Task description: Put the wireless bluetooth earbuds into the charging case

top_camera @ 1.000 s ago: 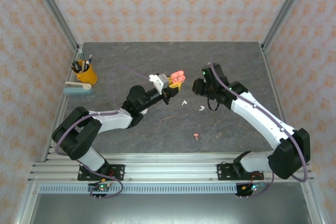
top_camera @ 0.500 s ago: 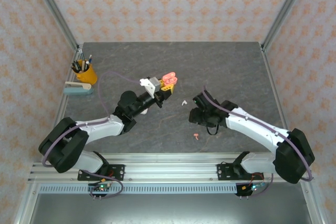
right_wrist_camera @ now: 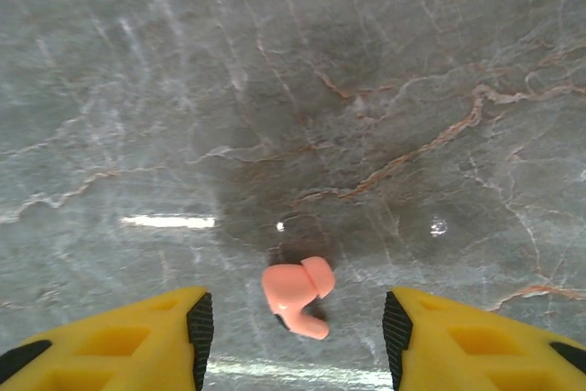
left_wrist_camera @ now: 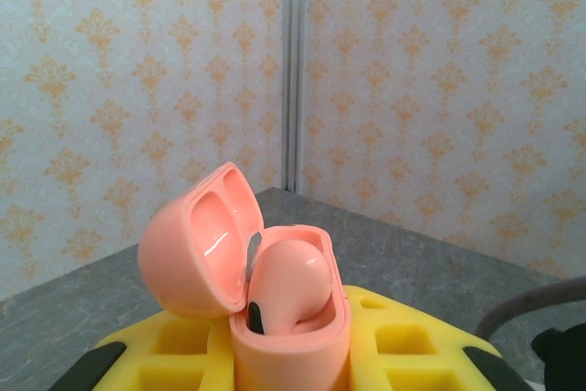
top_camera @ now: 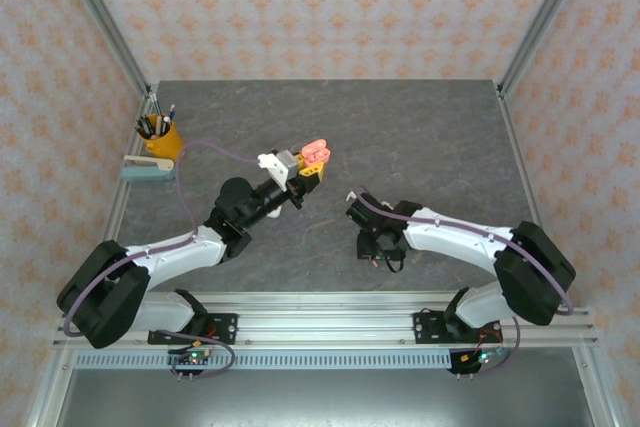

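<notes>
One earbud [left_wrist_camera: 289, 279] inside open case [left_wrist_camera: 286, 347] clamped in left pincer [top_camera: 309, 169]; right pincer [right_wrist_camera: 297, 329] apart.

Upper left of frame: yellow cup [top_camera: 164, 142] holding pens; just beside it, pale object [top_camera: 147, 169], possibly a stapler. Grey marbled surface [top_camera: 440, 137].
</notes>
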